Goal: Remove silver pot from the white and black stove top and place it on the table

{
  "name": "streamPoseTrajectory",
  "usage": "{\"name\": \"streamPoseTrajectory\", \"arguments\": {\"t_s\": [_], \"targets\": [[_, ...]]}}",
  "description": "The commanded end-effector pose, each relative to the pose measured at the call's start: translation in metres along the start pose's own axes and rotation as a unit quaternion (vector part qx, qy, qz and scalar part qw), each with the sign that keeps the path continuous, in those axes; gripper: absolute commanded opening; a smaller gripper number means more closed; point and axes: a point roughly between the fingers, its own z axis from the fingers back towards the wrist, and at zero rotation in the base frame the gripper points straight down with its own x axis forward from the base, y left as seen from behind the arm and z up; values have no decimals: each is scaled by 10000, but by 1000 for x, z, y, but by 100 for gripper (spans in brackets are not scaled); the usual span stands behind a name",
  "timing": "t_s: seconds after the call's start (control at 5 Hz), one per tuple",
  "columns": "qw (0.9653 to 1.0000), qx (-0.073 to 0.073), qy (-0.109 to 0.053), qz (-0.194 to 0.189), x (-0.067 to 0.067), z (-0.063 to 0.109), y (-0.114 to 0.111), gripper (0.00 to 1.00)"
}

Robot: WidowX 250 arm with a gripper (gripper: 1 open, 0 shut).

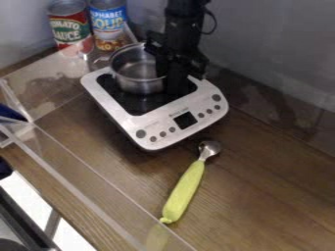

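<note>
The silver pot point(135, 71) stands upright on the black top of the white stove top point(181, 119), towards its back left. My black gripper point(167, 67) comes down from above at the pot's right rim, and its fingers are shut on that rim. The pot's base still rests on the burner. The fingertips are partly hidden by the rim and the dark gripper body. The brown wood-grain table point(268, 186) spreads out to the front and right of the stove.
Two labelled tin cans point(69, 27) point(109, 24) stand behind the stove at the back left. A yellow-handled utensil point(186, 189) lies on the table in front of the stove. A clear plastic rail point(72, 181) runs along the table's front-left edge.
</note>
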Motion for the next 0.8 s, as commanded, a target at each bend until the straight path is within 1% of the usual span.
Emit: {"name": "streamPoseTrajectory", "arguments": {"t_s": [0.0,0.4,0.6], "targets": [[9999,42,-137,38,1,16,7,0],[9995,34,-284,-96,4,42,3,0],[9991,29,-383,-149,6,58,1,0]]}}
